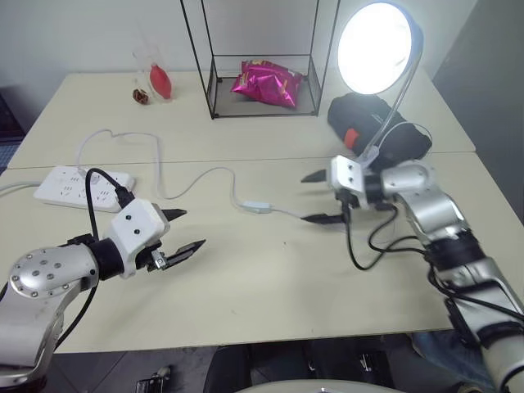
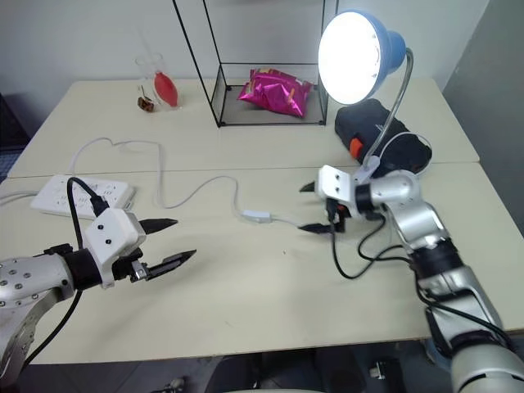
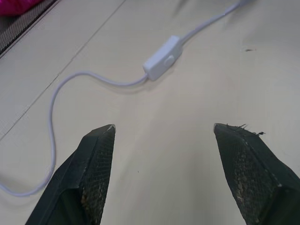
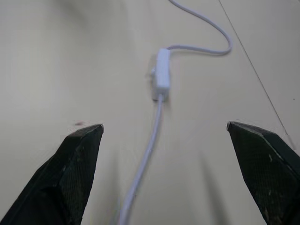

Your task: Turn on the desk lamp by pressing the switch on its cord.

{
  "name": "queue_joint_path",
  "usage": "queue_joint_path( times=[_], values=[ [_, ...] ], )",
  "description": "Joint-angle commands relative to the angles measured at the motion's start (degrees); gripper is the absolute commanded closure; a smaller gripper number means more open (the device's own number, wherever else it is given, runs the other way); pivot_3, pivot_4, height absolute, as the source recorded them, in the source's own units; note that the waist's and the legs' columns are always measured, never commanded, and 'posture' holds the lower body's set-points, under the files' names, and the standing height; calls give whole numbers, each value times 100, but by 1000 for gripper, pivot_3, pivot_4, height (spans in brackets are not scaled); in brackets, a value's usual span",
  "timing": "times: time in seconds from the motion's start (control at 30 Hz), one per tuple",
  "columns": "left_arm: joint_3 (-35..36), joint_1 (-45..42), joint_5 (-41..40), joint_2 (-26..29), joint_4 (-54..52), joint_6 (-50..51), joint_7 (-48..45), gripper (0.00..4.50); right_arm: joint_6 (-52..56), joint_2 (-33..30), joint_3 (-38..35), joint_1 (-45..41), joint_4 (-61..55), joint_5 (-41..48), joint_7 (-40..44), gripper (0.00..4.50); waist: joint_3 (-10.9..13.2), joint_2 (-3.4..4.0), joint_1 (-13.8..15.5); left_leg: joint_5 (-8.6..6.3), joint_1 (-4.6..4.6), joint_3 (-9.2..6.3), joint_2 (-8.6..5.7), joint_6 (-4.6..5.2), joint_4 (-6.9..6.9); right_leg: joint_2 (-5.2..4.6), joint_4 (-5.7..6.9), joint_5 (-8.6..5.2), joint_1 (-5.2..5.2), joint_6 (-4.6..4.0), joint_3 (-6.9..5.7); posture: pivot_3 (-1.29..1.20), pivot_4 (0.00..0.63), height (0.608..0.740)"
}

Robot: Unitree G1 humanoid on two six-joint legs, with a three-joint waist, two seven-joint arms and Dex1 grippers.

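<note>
Nearest, on the left, the left pincer [image 1: 184, 231] hovers just above the pale beige counter [image 1: 270, 286], its 2 black fingers apart and empty, aimed right and slightly far.

Further in and to the right, the small white oblong plastic switch [image 1: 257, 207] lies flat on the counter, between the 2 pincers. Its long axis runs left to right, tilted a little so the right end sits nearer. The thin white wavy cord [image 1: 205, 176] leaves its left end toward the white multi-socket power strip [image 1: 70, 185] and its right end toward the lamp.

The right pincer [image 1: 321, 197] stands just right of the switch, clear of it, fingers spread wide with nothing between them, pointing left along the cord. It looks the nearer of the 2 to the switch; the left pincer sits well apart from it.

Farthest, at the right, the blue dome desk lamp [image 2: 360, 57] with its curved silver gooseneck glows brightly, so the press appears already made. Any coming move is most likely a plain withdrawal of the right arm to the right, away from the switch.
</note>
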Motion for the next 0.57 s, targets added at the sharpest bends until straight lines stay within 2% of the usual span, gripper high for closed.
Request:
queue_joint_path(
  times=[0.03,0.27,0.57],
  values=[
    [372,57,-168,78,-124,93,-108,1031,615,-481,-351,370,-1153,535,226,46,2,1,13,0,0,-1,-1,0,1,0,2,0,0,0,0,0,150,740],
    [521,73,-257,189,44,53,-360,1031,1346,-958,-810,674,-1771,1082,126,46,3,2,9,0,12,7,2,0,6,6,5,0,4,0,2,0,150,740],
    [589,-53,-402,209,156,-16,-522,1031,1224,-1069,-929,718,-1570,1098,4,46,3,1,19,0,4,9,0,0,3,4,-1,0,2,0,3,0,150,740]
  ],
)
